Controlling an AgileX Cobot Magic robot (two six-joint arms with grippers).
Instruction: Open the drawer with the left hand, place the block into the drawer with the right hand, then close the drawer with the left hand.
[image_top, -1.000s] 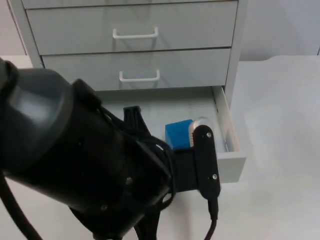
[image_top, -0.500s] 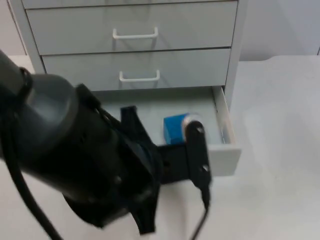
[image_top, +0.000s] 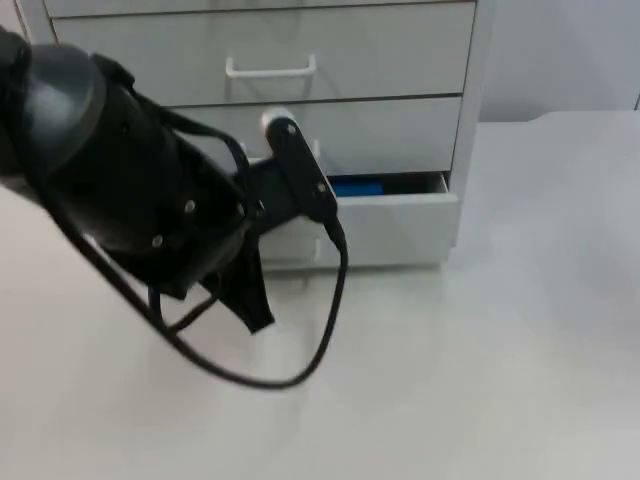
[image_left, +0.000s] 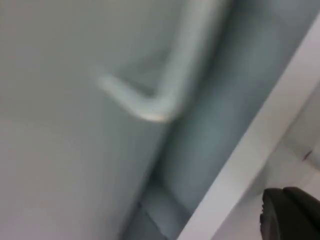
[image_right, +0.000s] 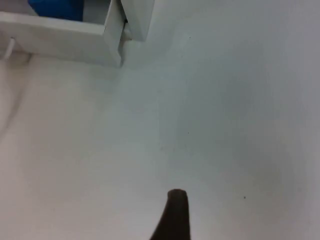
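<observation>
The cabinet's bottom drawer (image_top: 400, 225) stands almost shut, with a narrow gap left along its top. Through that gap shows the blue block (image_top: 355, 186), lying inside the drawer. My left arm (image_top: 130, 180) lies across the drawer front and hides its gripper from above. In the left wrist view the left gripper (image_left: 290, 215) is close up against a drawer front with a white bar handle (image_left: 160, 95). My right gripper (image_right: 172, 215) hovers over bare table beside the drawer; the drawer's corner (image_right: 107, 37) and the blue block (image_right: 55, 9) lie ahead of it.
Above the bottom drawer three shut drawers can be seen; the middle one has a white handle (image_top: 270, 70). The cabinet's right post (image_top: 470, 100) ends the drawer fronts. White table (image_top: 540, 300) stretches to the right and front of the cabinet.
The bottom drawer has slid from wide open to nearly shut with the block inside. My left arm has moved toward the cabinet along with it.
</observation>
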